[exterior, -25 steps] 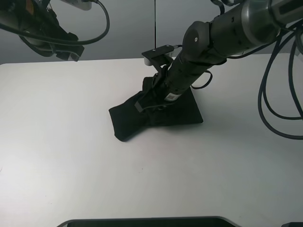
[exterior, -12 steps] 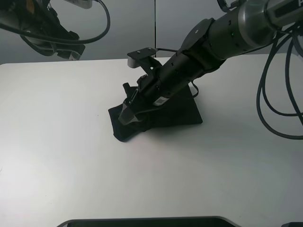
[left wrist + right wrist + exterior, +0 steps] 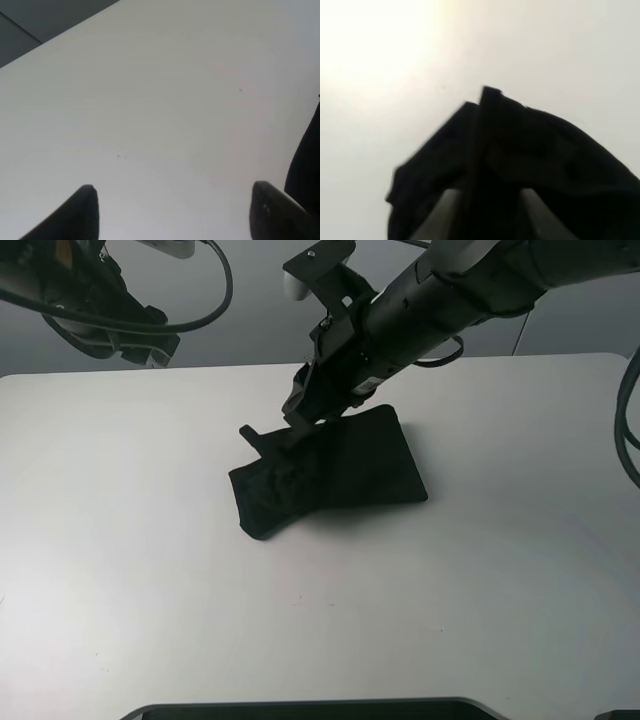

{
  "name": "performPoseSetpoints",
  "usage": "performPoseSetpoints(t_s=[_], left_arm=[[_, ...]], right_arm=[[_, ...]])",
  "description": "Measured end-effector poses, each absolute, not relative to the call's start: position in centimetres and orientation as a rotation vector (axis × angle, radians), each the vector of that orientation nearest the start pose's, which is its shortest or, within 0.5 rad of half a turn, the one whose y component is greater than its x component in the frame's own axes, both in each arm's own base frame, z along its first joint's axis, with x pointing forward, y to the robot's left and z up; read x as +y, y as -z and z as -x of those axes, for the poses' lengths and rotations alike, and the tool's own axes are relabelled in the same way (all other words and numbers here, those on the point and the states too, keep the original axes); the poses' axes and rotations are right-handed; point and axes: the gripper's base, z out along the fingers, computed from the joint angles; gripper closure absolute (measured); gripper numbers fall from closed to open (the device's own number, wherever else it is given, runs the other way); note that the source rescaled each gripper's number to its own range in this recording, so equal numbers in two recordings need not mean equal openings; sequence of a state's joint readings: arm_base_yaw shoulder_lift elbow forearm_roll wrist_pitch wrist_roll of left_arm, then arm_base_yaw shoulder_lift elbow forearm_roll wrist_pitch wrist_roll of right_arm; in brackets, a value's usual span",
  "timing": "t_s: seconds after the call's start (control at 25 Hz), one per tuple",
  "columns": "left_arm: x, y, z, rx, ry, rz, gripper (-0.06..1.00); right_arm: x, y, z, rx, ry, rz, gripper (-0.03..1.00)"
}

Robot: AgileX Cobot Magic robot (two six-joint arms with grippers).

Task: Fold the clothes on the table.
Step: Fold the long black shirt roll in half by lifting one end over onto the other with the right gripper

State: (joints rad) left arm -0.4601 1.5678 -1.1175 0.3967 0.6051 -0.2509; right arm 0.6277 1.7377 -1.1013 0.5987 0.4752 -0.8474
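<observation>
Right hand (image 3: 268, 436): I see it reaching across the middle of the desk, its tip well above the far left edge of the dark cloth. In my right wrist view the two pale fingers (image 3: 440, 212) stand close together with black fabric below them, so I read the hand as clear of the cloth, though that view is blurred.

Left hand (image 3: 170, 212): I see its two dark fingertips (image 3: 80, 210) wide apart with bare desk between them, holding nothing. In the high view the arm sits raised at the far left corner, well apart from the cloth.

Cloth (image 3: 340, 475): a black garment, folded into a compact bundle, lying near the middle of the desk. A small flap is lifted at its far left edge, below the right hand's tip.

Desk (image 3: 150, 590): white and flat, and it carries the cloth.
</observation>
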Motion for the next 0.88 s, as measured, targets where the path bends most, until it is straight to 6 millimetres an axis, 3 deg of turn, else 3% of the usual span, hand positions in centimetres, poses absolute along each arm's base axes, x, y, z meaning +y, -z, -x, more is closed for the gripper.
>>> performPoseSetpoints(t_s=[0.08, 0.12, 0.32, 0.48, 0.64, 0.88], left_arm=[[-13.0, -26.6, -30.7, 2.406, -0.116, -0.573, 0.14], [-13.0, -26.6, -30.7, 2.406, -0.116, -0.573, 0.14], [-13.0, -26.6, -30.7, 2.406, -0.116, -0.573, 0.14], [-12.8, -27.5, -30.3, 2.382, -0.115, -0.566, 0.14], [-12.3, -29.8, -29.4, 2.317, -0.098, -0.543, 0.14], [-11.2, -33.7, -27.2, 2.200, -0.062, -0.496, 0.14]], right_arm=[[22.2, -20.9, -28.5, 2.264, -0.423, 1.193, 0.90], [21.7, -20.5, -28.9, 2.297, -0.411, 1.166, 0.94], [20.9, -17.9, -30.0, 2.403, -0.396, 1.112, 0.97], [21.3, -14.6, -30.2, 2.507, -0.436, 1.104, 0.97], [22.9, -12.5, -29.4, 2.532, -0.520, 1.144, 0.97], [26.5, -12.9, -27.0, 2.464, -0.689, 1.179, 0.97]])
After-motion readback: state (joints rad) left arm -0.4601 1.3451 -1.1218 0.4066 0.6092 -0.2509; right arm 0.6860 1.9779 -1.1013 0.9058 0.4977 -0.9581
